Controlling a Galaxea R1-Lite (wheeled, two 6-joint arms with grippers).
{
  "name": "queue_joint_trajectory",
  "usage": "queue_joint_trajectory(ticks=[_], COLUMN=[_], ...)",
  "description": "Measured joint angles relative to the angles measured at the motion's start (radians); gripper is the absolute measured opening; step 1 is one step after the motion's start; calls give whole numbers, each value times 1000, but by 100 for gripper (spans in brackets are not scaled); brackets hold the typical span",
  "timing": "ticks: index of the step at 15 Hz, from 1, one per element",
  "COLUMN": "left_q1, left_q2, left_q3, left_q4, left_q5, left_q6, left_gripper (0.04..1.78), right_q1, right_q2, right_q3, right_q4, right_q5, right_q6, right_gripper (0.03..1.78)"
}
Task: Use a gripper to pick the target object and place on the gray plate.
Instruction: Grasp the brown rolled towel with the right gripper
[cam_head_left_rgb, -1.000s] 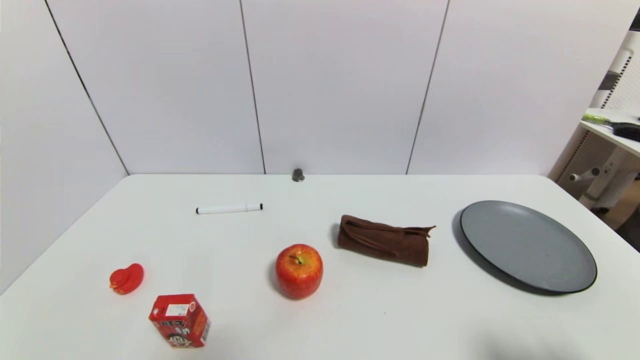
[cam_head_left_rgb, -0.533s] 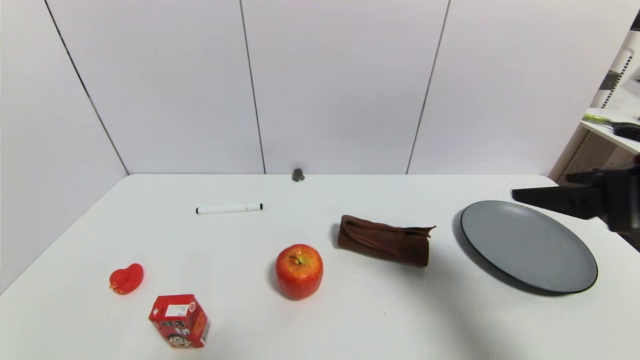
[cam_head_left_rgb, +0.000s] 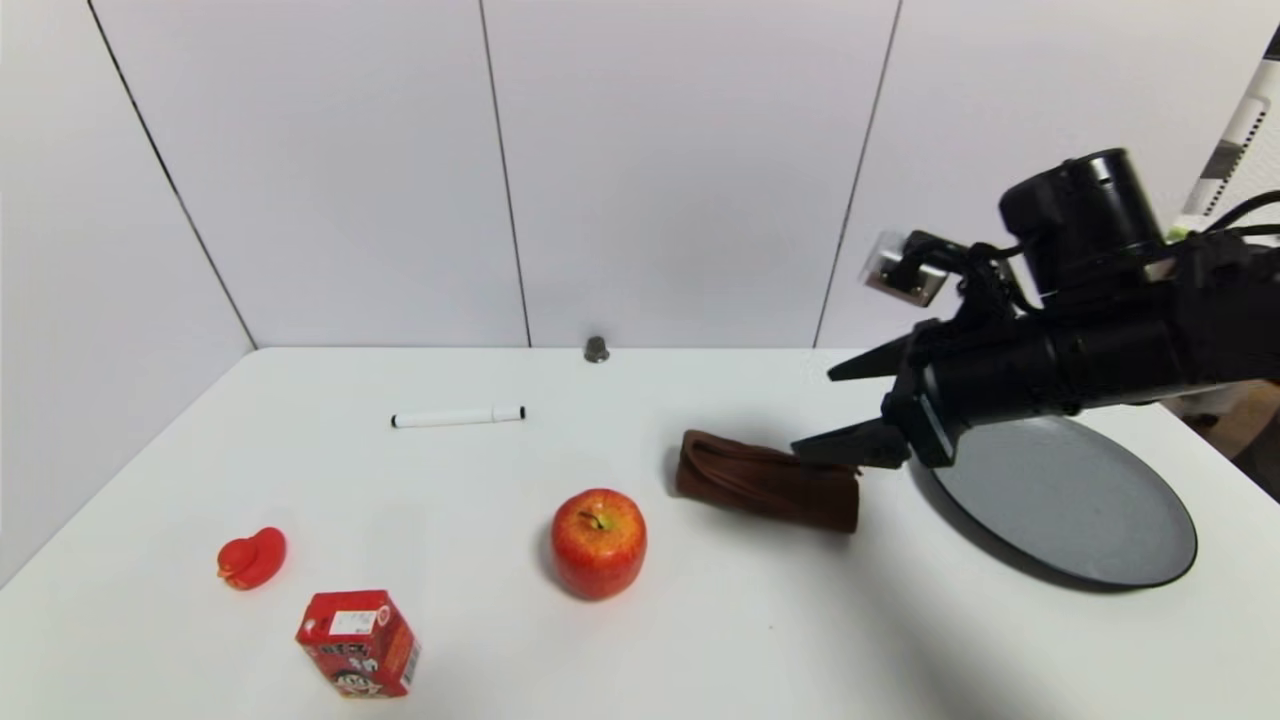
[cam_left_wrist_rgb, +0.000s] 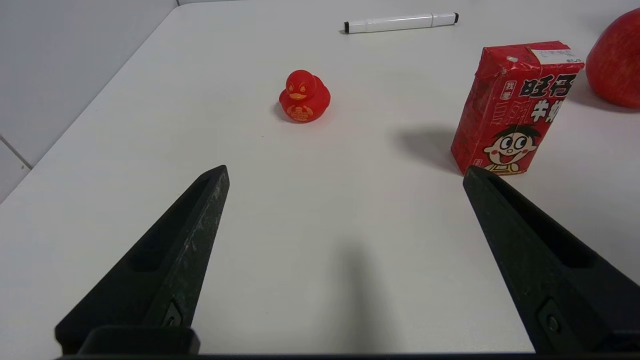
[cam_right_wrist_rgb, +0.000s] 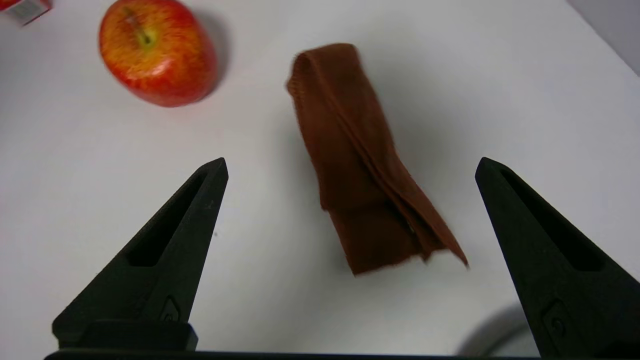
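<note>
Near the middle of the white surface (cam_head_left_rgb: 700, 640) lies the brown towel roll (cam_head_left_rgb: 768, 482), a soft dark log with folded edges and one loose corner, between the apple (cam_head_left_rgb: 598, 542) and the gray plate (cam_head_left_rgb: 1075, 502). Above its right end hovers the right claw (cam_head_left_rgb: 835, 408), released, fingers wide apart. Left claw (cam_left_wrist_rgb: 345, 172) is released too, near the drink carton (cam_left_wrist_rgb: 515, 107).

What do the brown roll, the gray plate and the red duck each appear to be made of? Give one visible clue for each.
Brown roll: soft cloth, probably towel; folded layers and a frayed loose corner.
Gray plate: matte, likely ceramic or melamine; even dull surface with a thin dark rim.
Red duck: smooth moulded rubber or plastic, with a slight sheen.
</note>
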Motion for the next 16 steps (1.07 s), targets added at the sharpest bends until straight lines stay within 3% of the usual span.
queue_joint_trajectory(ticks=[2, 4, 8, 12, 16], left_q1=[0, 0, 0, 0, 0], left_q2=[0, 0, 0, 0, 0], left_q3=[0, 0, 0, 0, 0], left_q4=[0, 0, 0, 0, 0], left_q5=[0, 0, 0, 0, 0], left_q6=[0, 0, 0, 0, 0], left_gripper=[169, 169, 169, 169, 169], right_q1=[3, 8, 9, -10, -19], right_q2=[70, 128, 224, 293, 309], right_q3=[-7, -11, -35, -49, -6], right_q4=[-7, -11, -60, -192, -267], right_q5=[117, 168, 174, 176, 217], right_q6=[-104, -147, -160, -156, -161], right_gripper=[171, 171, 171, 171, 171])
